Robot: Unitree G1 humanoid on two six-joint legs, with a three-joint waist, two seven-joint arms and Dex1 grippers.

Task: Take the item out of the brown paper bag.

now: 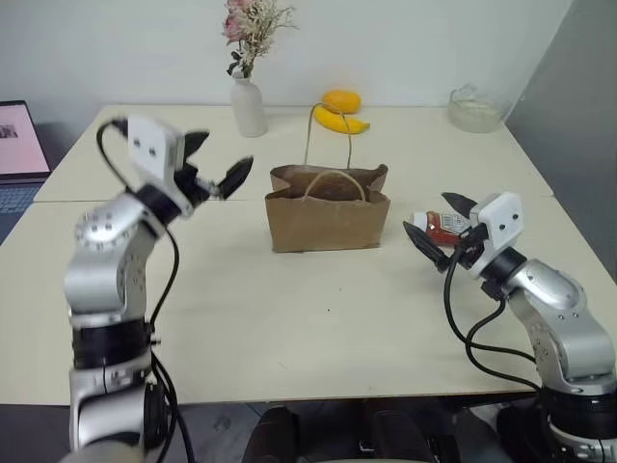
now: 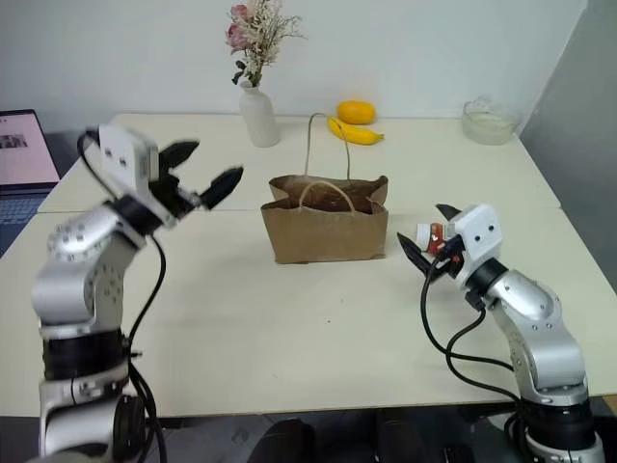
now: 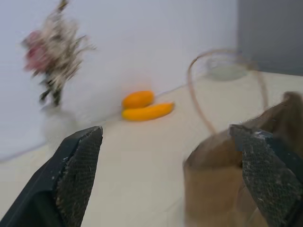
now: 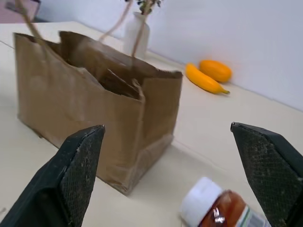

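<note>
Right wrist view: one item (image 4: 222,213), a white-capped red bottle lying on the tabletop (image 1: 289,318) just beside the one brown paper bag (image 1: 329,220), is seen between the right gripper (image 1: 432,224) fingers, which are spread apart and empty. It is judged light, rigid and slippery, best pinched across its body. The left gripper (image 1: 218,164) fingers are also spread. One banana (image 1: 339,122) and one vase (image 1: 249,106) are counted.

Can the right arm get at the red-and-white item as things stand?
Probably yes. The item lies on the table outside the brown paper bag, right in front of the right gripper, whose fingers stand open on either side of it. Nothing sits between them.
</note>
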